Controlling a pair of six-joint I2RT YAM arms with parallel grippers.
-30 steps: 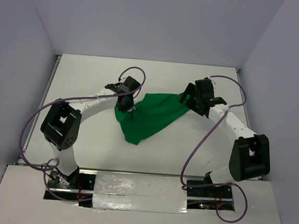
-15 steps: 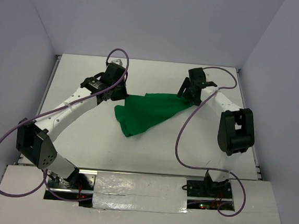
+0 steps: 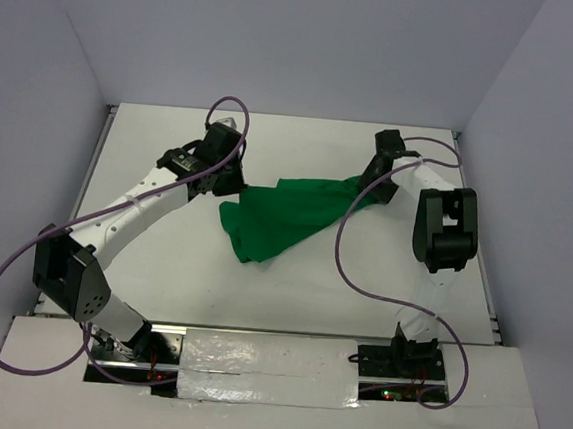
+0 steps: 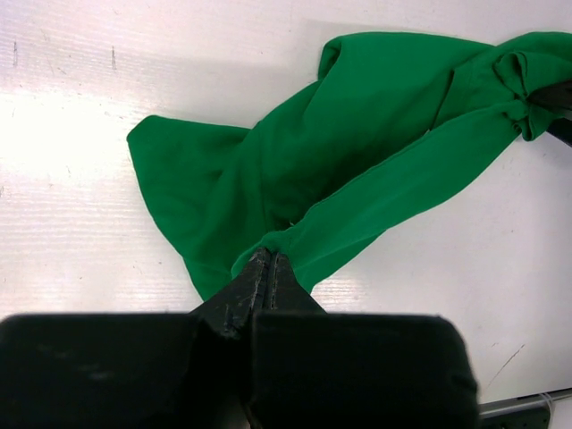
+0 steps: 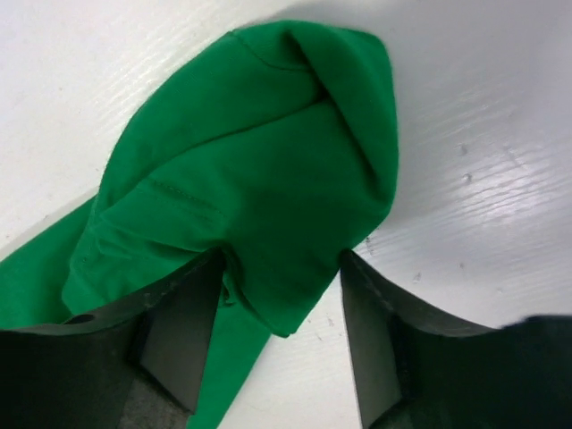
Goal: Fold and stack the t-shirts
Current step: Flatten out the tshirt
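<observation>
The bright green t-shirt lies bunched on the white table, stretched between the two grippers. My left gripper is shut on the shirt's left edge; in the left wrist view its jaws are pressed together with a fold of the green cloth pinched at their tips. My right gripper is at the shirt's right end. In the right wrist view its fingers stand wide apart with a rounded lump of the shirt between them, not squeezed.
The white table is walled by grey panels on the left, back and right. Purple cables loop from both arms over the table. The right arm's elbow block stands close to the right of the shirt.
Over the last second the left gripper pulled the shirt's edge up. The right wrist swung toward the back right, and the shirt is now drawn out between them.
</observation>
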